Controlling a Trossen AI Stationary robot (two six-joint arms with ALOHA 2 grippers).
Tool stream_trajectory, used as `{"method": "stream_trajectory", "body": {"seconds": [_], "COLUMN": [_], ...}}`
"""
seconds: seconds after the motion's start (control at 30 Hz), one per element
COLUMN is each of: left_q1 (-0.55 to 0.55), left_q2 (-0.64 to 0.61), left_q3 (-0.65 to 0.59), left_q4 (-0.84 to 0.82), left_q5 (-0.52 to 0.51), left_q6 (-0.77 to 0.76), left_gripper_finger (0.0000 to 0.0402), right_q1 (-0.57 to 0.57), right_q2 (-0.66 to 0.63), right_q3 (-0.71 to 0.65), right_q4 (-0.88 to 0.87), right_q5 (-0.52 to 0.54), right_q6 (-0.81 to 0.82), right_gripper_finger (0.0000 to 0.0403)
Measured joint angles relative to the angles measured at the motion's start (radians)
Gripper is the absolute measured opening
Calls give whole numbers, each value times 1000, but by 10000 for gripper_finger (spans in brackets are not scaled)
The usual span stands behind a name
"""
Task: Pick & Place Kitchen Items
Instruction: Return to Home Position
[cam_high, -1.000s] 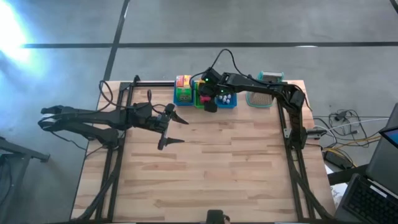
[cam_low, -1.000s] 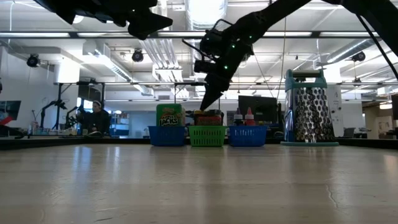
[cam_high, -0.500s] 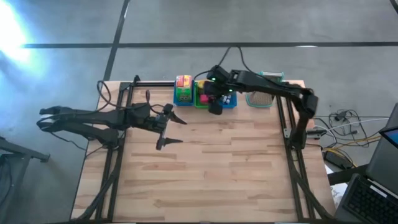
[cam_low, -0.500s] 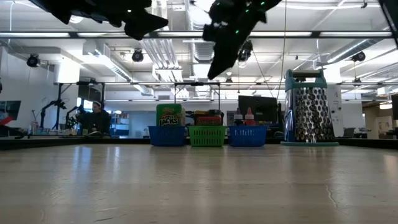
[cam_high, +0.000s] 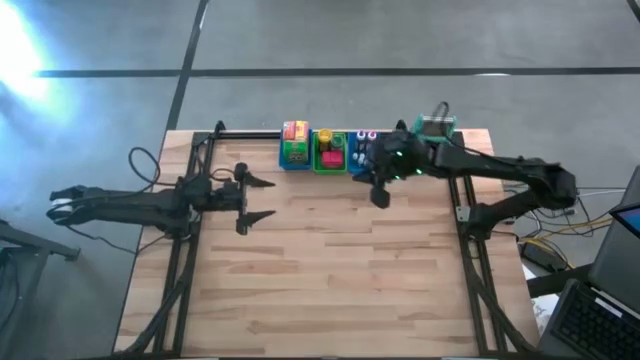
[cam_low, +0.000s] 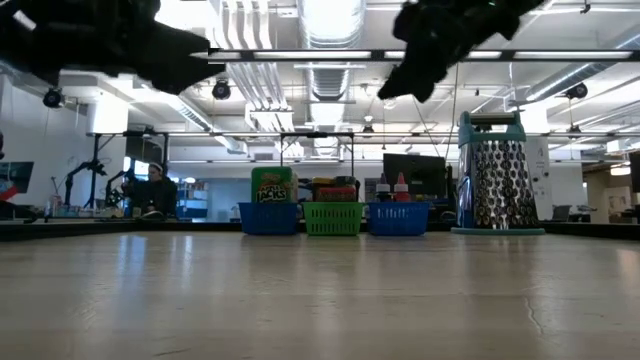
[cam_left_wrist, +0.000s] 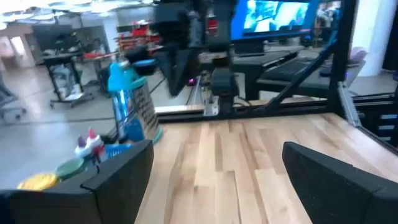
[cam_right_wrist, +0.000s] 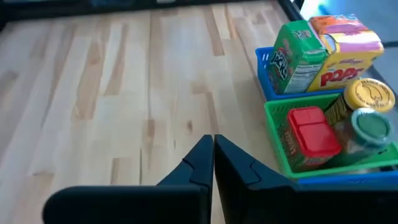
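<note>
Right claw (cam_high: 380, 196): fingers pressed together and holding nothing. It hangs above the surface (cam_high: 330, 270), just in front of the right blue bin (cam_low: 398, 218).
Left claw (cam_high: 258, 199): fingers spread wide with nothing between them. It sits over the left part of the surface, well apart from the bins.
Items: all that show are already binned. The cereal box (cam_right_wrist: 293, 57) and the yellow-red box (cam_right_wrist: 348, 56) stand in the left blue bin (cam_low: 268, 218). The square red lidded box lies in the green bin (cam_low: 334, 218) beside two lidded jars. Small bottles (cam_low: 392, 186) stand in the right blue bin.
Loose items: none show on the bare wood.
Grater (cam_low: 497, 180): upright at the far edge, just right of the bins and partly under the right arm in the high view.
Why held so: the sorting looks finished. An empty claw lifted above the bin rims can swing home without clipping the tall boxes, so both arms seem to be pulling out, not reaching.
Change, right arm: a second ago its claw pointed down over the green bin. It has since risen and swung right, to just in front of the right blue bin, and the arm now stretches out low toward its base.
Change, left arm: it has drawn back toward the left edge, its claw as wide as before.
Unchanged: bins, their contents and the grater.
</note>
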Motion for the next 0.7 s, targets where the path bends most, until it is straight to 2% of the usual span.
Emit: {"method": "stream_trajectory", "body": {"seconds": [0.27, 0.5, 0.7], "left_q1": [5, 5, 5], "left_q2": [-68, -70, -69], "left_q3": [-69, -69, -110], "left_q4": [-25, -142, -152], "left_q5": [-31, -128, -134], "left_q6": [-38, -61, -120], "left_gripper_finger": [362, 362, 362], "right_q1": [8, 8, 8], "right_q2": [-253, -465, -629], "right_q3": [-331, -530, -657], "right_q4": [257, 308, 330], "right_q5": [31, 53, 53], "right_q6": [35, 17, 18], "right_gripper_finger": [8, 8, 8]}}
